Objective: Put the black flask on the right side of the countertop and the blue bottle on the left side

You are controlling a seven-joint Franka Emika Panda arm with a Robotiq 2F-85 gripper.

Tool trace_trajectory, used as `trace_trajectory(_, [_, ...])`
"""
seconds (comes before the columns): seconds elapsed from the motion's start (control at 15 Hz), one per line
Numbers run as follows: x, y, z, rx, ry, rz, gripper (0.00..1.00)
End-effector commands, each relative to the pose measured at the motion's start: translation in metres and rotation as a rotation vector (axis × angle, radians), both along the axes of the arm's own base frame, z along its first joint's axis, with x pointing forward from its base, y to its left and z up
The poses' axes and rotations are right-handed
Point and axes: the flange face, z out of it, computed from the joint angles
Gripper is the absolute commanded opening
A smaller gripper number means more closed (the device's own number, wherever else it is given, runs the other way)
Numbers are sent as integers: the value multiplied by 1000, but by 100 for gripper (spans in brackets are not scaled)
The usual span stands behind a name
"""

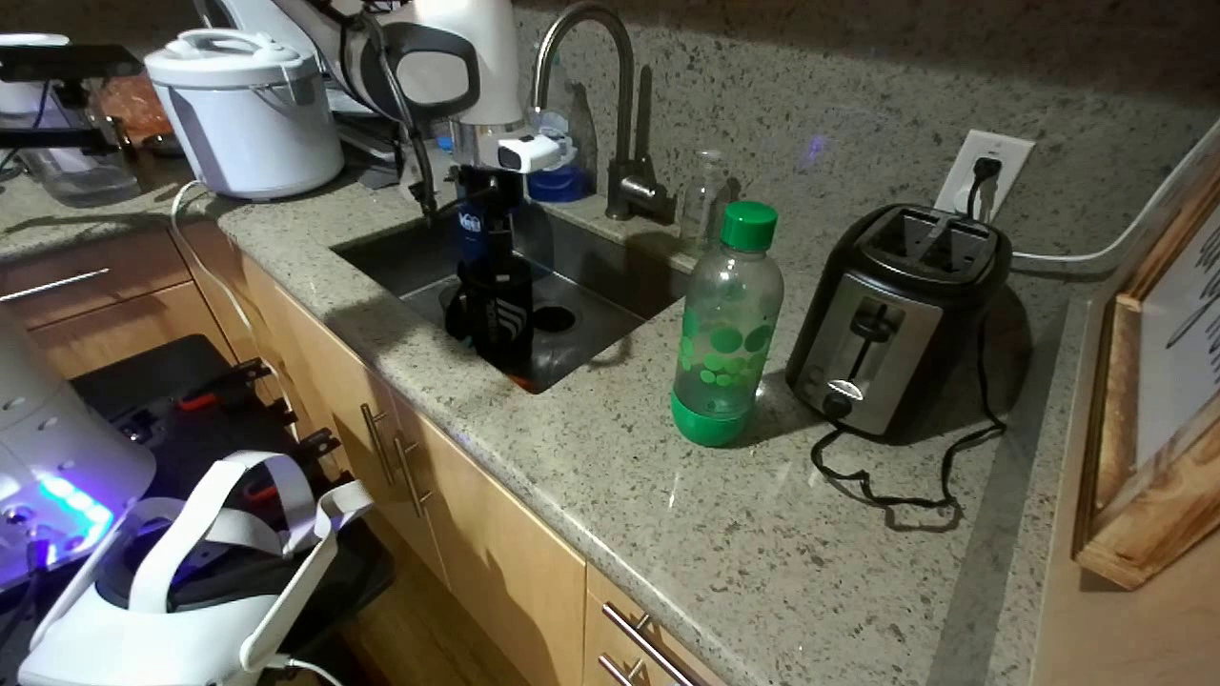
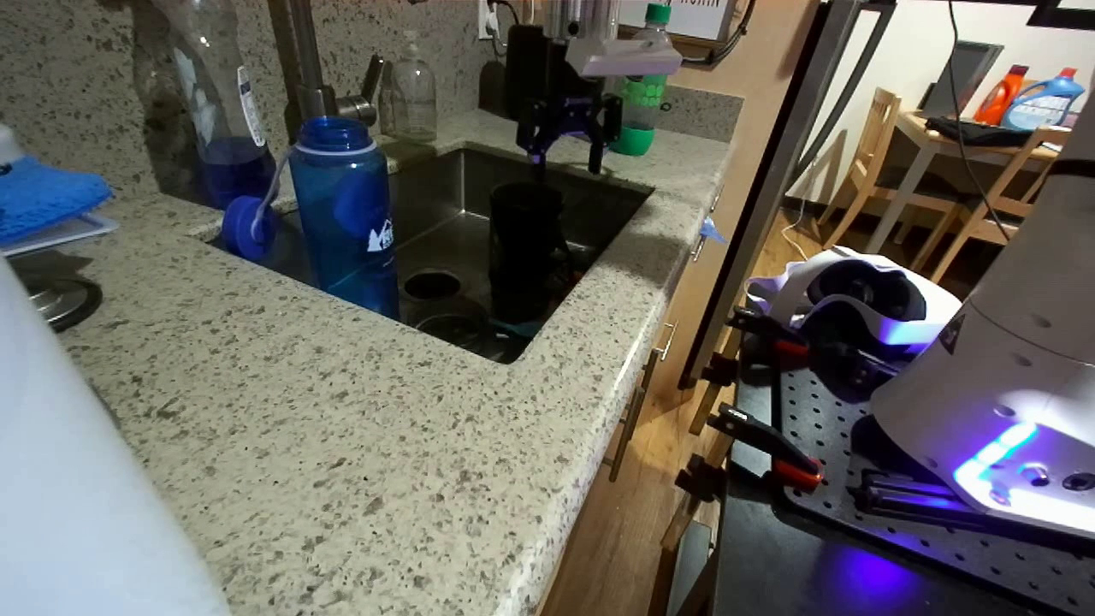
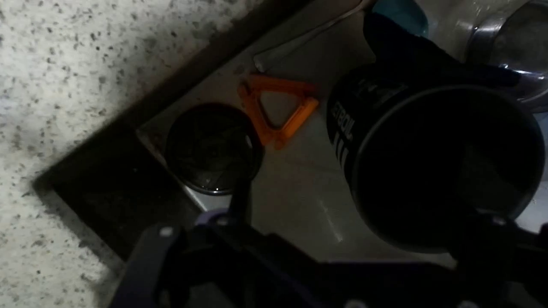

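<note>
Hovering over the sink (image 2: pixel 425 195), gripper (image 2: pixel 566 156) has its jaws spread wide, just abv the black flask (image 1: pixel 500 310) & a bit off to 1 side of it: wrist view puts 1 finger across the black flask's mouth, tho can't tell if it touches, & the opposite 1 nr a dark disc (image 3: pixel 209 147). That black flask is in the sink, standing upright, mouth up, white lettering on its side. Also in the sink, upright: blue bottle (image 2: pixel 340 222), cap (image 2: pixel 248 229) off & hanging at its side. Neither's up on the countertop (image 2: pixel 368 445) yet. Drain (image 2: pixel 431 285) lies btwn the 2 in an exterior view. Dark disc sits nr a sink corner, orange triangle (image 3: pixel 296 121) right beside it. Up on the countertop, btwn sink & toaster (image 1: pixel 886 333): green bottle (image 1: pixel 726 333), upright. Faucet (image 1: pixel 624 105) rises at the sink's back edge, clear bottle (image 1: pixel 702 195) next to it, both nr the wall (image 1: pixel 858 105). Bottle of blue liquid (image 2: pixel 233 167) stands behind the blue bottle in an exterior view. White lidded pot (image 1: pixel 253 133) stands on the countertop past the sink. Headset (image 1: pixel 133 619) sits nr the robot base (image 1: pixel 67 438).
</note>
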Motion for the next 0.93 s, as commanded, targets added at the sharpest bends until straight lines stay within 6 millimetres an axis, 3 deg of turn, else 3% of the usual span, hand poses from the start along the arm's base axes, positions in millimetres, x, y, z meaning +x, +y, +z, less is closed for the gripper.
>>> trace_trajectory(0.0, [16, 5, -16, -11, 18, -3, 100])
trace_trajectory(0.67, [28, 14, -57, 2, 79, 21, 100])
trace_trajectory(0.73, [28, 15, -58, 2, 80, 24, 91])
trace_trajectory(0.8, [29, 15, -58, -1, 79, 28, 74])
trace_trajectory(0.87, [29, 16, -58, -3, 78, 29, 66])
